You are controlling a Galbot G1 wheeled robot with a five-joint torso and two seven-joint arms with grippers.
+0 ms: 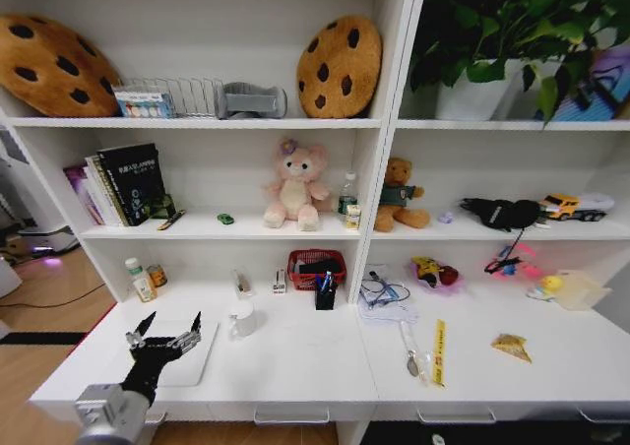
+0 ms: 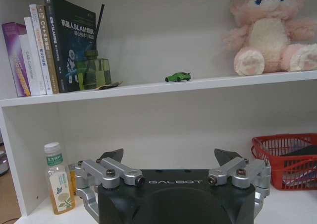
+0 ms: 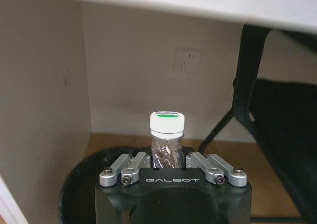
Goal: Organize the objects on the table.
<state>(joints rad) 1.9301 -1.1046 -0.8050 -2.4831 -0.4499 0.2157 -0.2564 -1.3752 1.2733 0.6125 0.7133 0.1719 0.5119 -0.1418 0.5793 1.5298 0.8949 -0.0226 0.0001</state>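
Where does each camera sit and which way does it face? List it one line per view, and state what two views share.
Head view: high on the robot, facing forward and down at the long white desk and shelves; open left end effector shows.
Left wrist view: behind the left end effector, facing the shelf.
Right wrist view: under the desk, facing a wall; right end effector grips a white-capped clear bottle.
Shared: head and left wrist views both show the tiny green toy car.

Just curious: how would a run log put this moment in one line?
left gripper: open over desk | right gripper: shut on bottle, under desk | car: on shelf
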